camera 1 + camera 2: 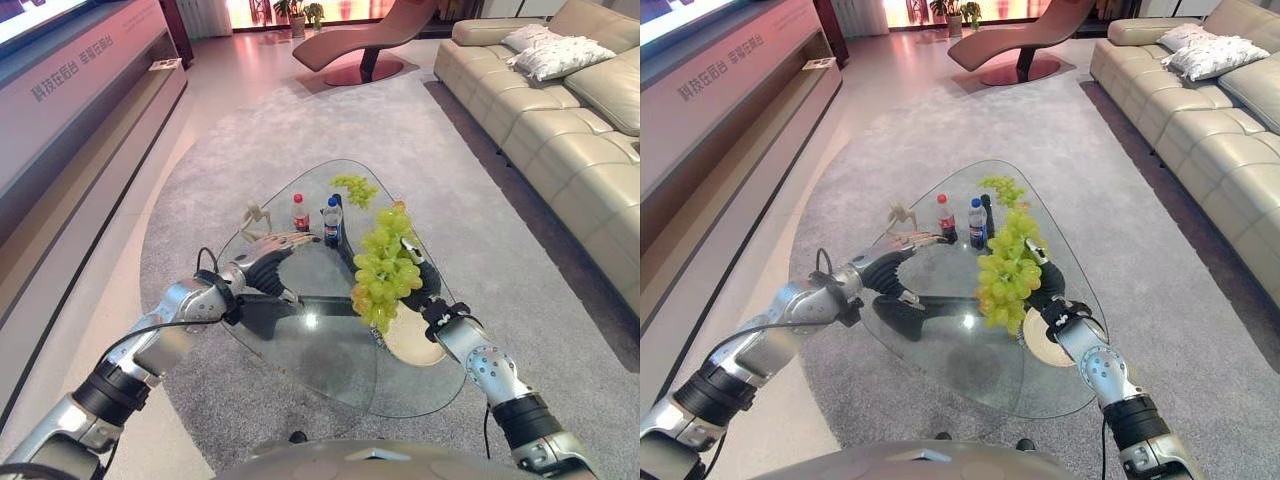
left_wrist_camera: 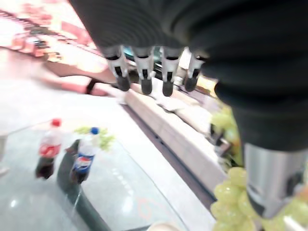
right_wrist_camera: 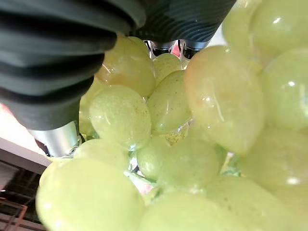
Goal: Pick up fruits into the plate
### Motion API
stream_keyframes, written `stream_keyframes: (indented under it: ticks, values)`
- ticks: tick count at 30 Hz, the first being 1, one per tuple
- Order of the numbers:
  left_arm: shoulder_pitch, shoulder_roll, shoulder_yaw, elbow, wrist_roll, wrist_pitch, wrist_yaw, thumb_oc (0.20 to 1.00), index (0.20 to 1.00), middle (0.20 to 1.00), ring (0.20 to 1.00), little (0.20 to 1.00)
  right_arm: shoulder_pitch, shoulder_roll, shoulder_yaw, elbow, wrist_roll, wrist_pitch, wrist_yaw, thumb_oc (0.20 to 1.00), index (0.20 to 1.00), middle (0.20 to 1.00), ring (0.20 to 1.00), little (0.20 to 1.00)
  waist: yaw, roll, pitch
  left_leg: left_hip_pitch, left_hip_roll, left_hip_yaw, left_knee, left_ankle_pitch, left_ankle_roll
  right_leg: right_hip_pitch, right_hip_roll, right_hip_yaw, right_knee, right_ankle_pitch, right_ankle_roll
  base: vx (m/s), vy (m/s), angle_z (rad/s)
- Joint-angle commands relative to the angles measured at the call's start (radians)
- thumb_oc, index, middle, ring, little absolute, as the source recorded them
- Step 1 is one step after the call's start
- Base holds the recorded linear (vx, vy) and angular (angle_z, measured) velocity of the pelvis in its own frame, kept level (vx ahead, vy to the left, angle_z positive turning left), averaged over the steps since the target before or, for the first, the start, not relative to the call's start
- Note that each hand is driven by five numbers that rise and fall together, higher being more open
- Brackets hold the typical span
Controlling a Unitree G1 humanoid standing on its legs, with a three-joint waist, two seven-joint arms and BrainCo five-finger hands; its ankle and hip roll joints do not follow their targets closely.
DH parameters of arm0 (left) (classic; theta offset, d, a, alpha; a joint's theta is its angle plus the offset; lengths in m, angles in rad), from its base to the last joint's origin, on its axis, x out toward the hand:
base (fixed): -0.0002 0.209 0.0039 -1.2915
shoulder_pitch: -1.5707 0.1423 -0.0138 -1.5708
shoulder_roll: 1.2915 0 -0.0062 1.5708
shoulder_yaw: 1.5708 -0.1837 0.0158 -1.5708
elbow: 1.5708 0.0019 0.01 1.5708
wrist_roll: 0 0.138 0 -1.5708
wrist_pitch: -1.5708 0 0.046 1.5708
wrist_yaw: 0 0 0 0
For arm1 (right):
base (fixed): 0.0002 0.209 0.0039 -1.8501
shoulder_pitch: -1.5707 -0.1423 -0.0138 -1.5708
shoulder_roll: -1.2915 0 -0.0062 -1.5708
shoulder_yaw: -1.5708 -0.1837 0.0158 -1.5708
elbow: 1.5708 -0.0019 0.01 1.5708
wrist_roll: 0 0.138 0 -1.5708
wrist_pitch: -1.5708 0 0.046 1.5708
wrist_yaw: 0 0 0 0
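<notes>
My right hand [image 1: 424, 286] is shut on a large bunch of green grapes [image 1: 385, 268], held in the air high above the cream plate [image 1: 410, 346] on the glass table [image 1: 330, 372]. In the right wrist view the grapes [image 3: 192, 120] press close against the hand. A second, smaller bunch of grapes [image 1: 355, 188] lies at the table's far edge. My left hand [image 1: 266, 262] hovers open over the table's left part, its fingers [image 2: 144, 72] straight and holding nothing.
A red-capped bottle [image 1: 300, 213], a blue-capped bottle [image 1: 332, 222] and a small wooden figure [image 1: 256, 217] stand on the table behind my hands. A beige sofa [image 1: 570, 120] runs along the right, a long low cabinet [image 1: 80, 120] along the left.
</notes>
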Motion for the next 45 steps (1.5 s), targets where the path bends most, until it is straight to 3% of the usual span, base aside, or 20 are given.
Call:
stream_keyframes:
  ticks: [1, 8, 9, 10, 14, 18, 25, 31, 39, 45]
  values:
    - [-0.008, -0.005, 0.071, 0.042, -0.122, 0.024, 0.069, 1.000, 1.000, 1.000, 1.000, 1.000, -0.046, 0.034, -0.072, -0.064, -0.045, -0.084, 0.044, 0.200, 0.200, 0.200, 0.200, 0.200, 0.006, -0.045, 0.013, 0.020, -0.054, 0.079, 0.065, -0.115, 0.046, 0.037, -0.031, -0.026, 0.018, -0.028, 0.050, 0.05, 0.007, -0.01]
    - [0.117, -0.105, 0.170, 0.159, -0.345, 0.067, 0.114, 1.000, 1.000, 1.000, 1.000, 1.000, 0.000, 0.059, -0.139, -0.037, -0.126, -0.124, 0.037, 0.200, 0.200, 0.200, 0.200, 0.200, -0.003, -0.045, 0.038, 0.016, -0.051, 0.091, 0.079, -0.120, 0.050, 0.030, -0.030, -0.016, 0.029, -0.033, 0.043, 0.04, -0.003, 0.00]
    - [0.152, -0.143, 0.187, 0.210, -0.527, 0.103, 0.095, 1.000, 1.000, 1.000, 1.000, 1.000, 0.006, 0.057, -0.155, -0.023, -0.159, -0.150, 0.028, 0.200, 0.200, 0.200, 0.200, 0.200, -0.007, -0.043, 0.054, 0.004, -0.050, 0.096, 0.090, -0.120, 0.049, 0.015, -0.031, -0.011, 0.038, -0.032, 0.041, 0.00, 0.000, 0.00]
    - [0.162, -0.162, 0.195, 0.232, -0.601, 0.120, 0.084, 1.000, 1.000, 1.000, 1.000, 1.000, 0.005, 0.054, -0.164, -0.012, -0.171, -0.163, 0.029, 0.200, 0.200, 0.200, 0.200, 0.200, -0.009, -0.043, 0.064, -0.002, -0.048, 0.101, 0.095, -0.121, 0.050, 0.008, -0.033, -0.010, 0.045, -0.034, 0.040, -0.04, -0.012, -0.05]
    - [0.192, -0.219, 0.214, 0.374, -0.677, 0.092, 0.103, 1.000, 1.000, 1.000, 1.000, 1.000, -0.007, 0.030, -0.187, 0.046, -0.232, -0.193, 0.001, 0.200, 0.200, 0.200, 0.200, 0.200, -0.018, -0.039, 0.100, -0.014, -0.044, 0.114, 0.103, -0.124, 0.050, -0.019, -0.030, 0.001, 0.066, -0.038, 0.037, -0.01, -0.014, -0.03]
    - [0.168, -0.230, 0.191, 0.493, -0.678, 0.055, 0.156, 1.000, 1.000, 1.000, 1.000, 1.000, -0.046, -0.038, -0.193, 0.108, -0.366, -0.238, -0.066, 0.200, 0.200, 0.200, 0.200, 0.200, -0.026, -0.036, 0.149, -0.064, -0.043, 0.115, 0.140, -0.128, 0.050, -0.077, -0.032, 0.013, 0.109, -0.045, 0.035, -0.10, -0.051, -0.05]
    - [0.076, -0.252, 0.118, 0.700, -0.704, 0.004, 0.213, 1.000, 1.000, 1.000, 1.000, 1.000, -0.209, -0.172, -0.156, 0.252, -0.482, -0.288, -0.132, 0.200, 0.200, 0.200, 0.200, 0.200, -0.040, -0.014, 0.331, -0.204, -0.049, 0.089, 0.219, -0.110, 0.049, -0.214, -0.022, 0.033, 0.206, -0.051, 0.020, -0.18, -0.080, -0.09]
    - [0.056, -0.257, 0.068, 0.770, -0.708, -0.023, 0.226, 1.000, 1.000, 1.000, 1.000, 1.000, -0.322, -0.243, -0.142, 0.315, -0.550, -0.283, -0.199, 0.200, 0.200, 0.200, 0.200, 0.200, -0.047, 0.011, 0.431, -0.334, -0.056, 0.054, 0.280, -0.089, 0.040, -0.350, -0.016, 0.030, 0.286, -0.057, -0.002, -0.12, -0.046, -0.03]
    - [0.020, -0.252, 0.027, 0.802, -0.749, -0.043, 0.235, 1.000, 1.000, 1.000, 1.000, 1.000, -0.484, -0.340, -0.134, 0.451, -0.592, -0.255, -0.219, 0.200, 0.200, 0.200, 0.200, 0.200, -0.028, 0.036, 0.447, -0.529, -0.072, 0.031, 0.345, -0.075, 0.032, -0.543, -0.024, 0.007, 0.375, -0.068, -0.008, -0.10, -0.029, -0.06]
    - [0.004, -0.245, 0.006, 0.799, -0.766, -0.056, 0.239, 1.000, 1.000, 1.000, 1.000, 1.000, -0.551, -0.356, -0.101, 0.481, -0.651, -0.237, -0.248, 0.200, 0.200, 0.200, 0.200, 0.200, -0.014, 0.046, 0.447, -0.610, -0.078, 0.034, 0.382, -0.082, 0.030, -0.633, -0.027, 0.003, 0.434, -0.084, -0.008, -0.06, 0.005, 0.04]
